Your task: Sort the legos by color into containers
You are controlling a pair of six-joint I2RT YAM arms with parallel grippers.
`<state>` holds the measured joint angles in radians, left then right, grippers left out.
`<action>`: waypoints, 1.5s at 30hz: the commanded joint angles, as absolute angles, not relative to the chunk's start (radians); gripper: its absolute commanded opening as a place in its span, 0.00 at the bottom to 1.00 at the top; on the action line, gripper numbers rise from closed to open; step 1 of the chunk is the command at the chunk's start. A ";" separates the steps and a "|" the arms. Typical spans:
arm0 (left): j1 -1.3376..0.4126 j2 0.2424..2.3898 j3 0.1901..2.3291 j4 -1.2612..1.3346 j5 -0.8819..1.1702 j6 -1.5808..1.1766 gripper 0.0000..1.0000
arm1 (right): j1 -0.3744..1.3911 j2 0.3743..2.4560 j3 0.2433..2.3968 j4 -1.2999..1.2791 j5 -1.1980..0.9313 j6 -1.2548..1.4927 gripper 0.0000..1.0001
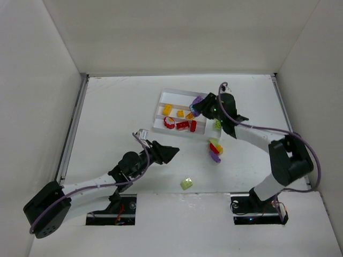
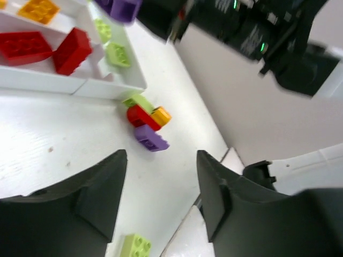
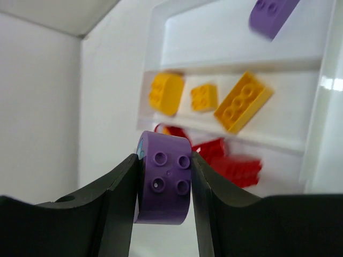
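The white tray [image 1: 159, 113] lies at the table's middle back. One slot holds yellow-orange legos [image 3: 244, 101], the one beside it red legos [image 3: 230, 163], the far slot a purple lego [image 3: 270, 16], and the end slot lime legos [image 2: 118, 54]. My right gripper [image 3: 163, 160] hovers over the tray's right part, shut on a rounded purple lego [image 3: 163, 184], also seen from above [image 1: 198, 100]. My left gripper [image 2: 161, 160] stands open and empty over bare table, left of a small heap with a red lego [image 2: 140, 116], an orange one [image 2: 161, 115] and a purple one [image 2: 151, 138].
A single lime lego [image 1: 186, 183] lies near the front edge, between the two arm bases. The heap [image 1: 215, 149] sits just off the tray's near right corner. White walls enclose the table on three sides.
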<state>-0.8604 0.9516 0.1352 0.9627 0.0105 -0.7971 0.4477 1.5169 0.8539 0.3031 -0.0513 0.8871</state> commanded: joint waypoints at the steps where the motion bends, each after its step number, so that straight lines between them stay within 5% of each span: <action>1: -0.896 0.864 0.141 0.761 -0.116 -0.743 0.55 | 0.424 1.659 1.081 0.165 0.043 0.706 0.35; 10: -1.082 0.862 0.238 0.355 -0.311 -0.657 0.66 | 0.419 2.015 1.550 -0.080 0.147 0.611 0.36; 16: -1.237 0.977 0.285 0.336 -0.391 -0.606 0.71 | 0.423 2.121 1.713 -0.156 0.181 0.586 0.37; 25: -1.320 1.042 0.296 0.408 -0.347 -0.552 0.77 | 0.423 2.203 1.851 -0.209 0.175 0.597 0.58; 29: -1.344 1.058 0.304 0.426 -0.337 -0.535 0.79 | 0.423 2.145 1.790 -0.186 0.172 0.600 0.69; 36: -1.403 1.129 0.354 0.431 -0.318 -0.471 0.79 | 0.423 1.797 1.400 -0.007 0.169 0.620 0.58; 45: -1.427 1.248 0.402 0.414 -0.324 -0.396 0.77 | 0.421 1.441 0.905 0.176 0.110 0.690 0.59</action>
<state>-1.4296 1.2030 0.3630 0.4000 -0.3157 -0.4473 0.4198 1.4796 0.9981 0.0708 0.1410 0.6598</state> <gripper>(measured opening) 0.778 0.590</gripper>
